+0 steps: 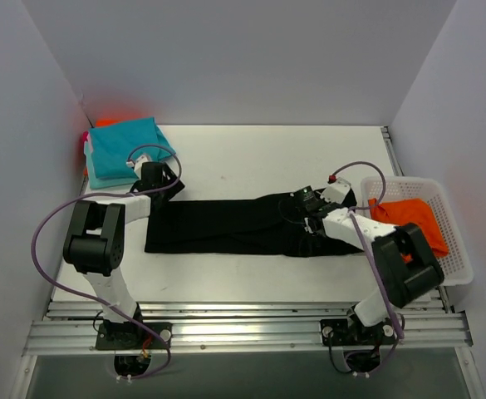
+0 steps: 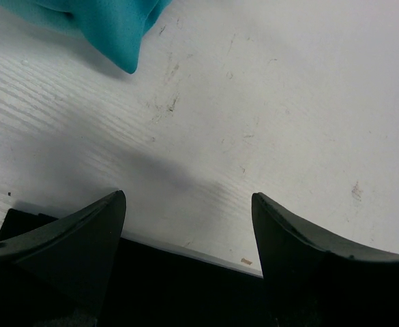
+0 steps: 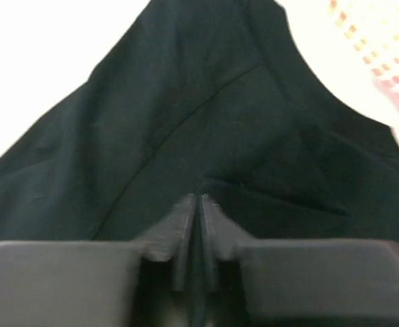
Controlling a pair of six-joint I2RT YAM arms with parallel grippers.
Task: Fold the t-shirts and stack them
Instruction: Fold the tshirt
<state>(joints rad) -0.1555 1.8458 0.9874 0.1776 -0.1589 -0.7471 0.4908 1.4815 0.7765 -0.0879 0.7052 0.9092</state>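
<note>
One black t-shirt (image 1: pixel 226 224) lies mid-table as a long folded strip, unstacked; teal ones (image 1: pixel 125 150) sit piled far-left, an orange one (image 1: pixel 409 218) waits in the basket (image 1: pixel 463 270). My left gripper (image 2: pixel 189 197) hangs spread at its end; my right gripper (image 3: pixel 199 199) is pressed together over it, grip unclear.

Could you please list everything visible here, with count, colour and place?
Large black cloth t-shirt: one, black, spread across the middle.
Folded teal cloth t-shirts: stack, count unclear, far left corner; pink, orange edges beneath.
White lattice plastic basket: one, white, right edge.
Bright orange cloth t-shirt: one, orange, inside the basket.
White table: one, beneath everything.
Left end effector: open, at black shirt's left end.
Right end effector: shut, over its right end.
</note>
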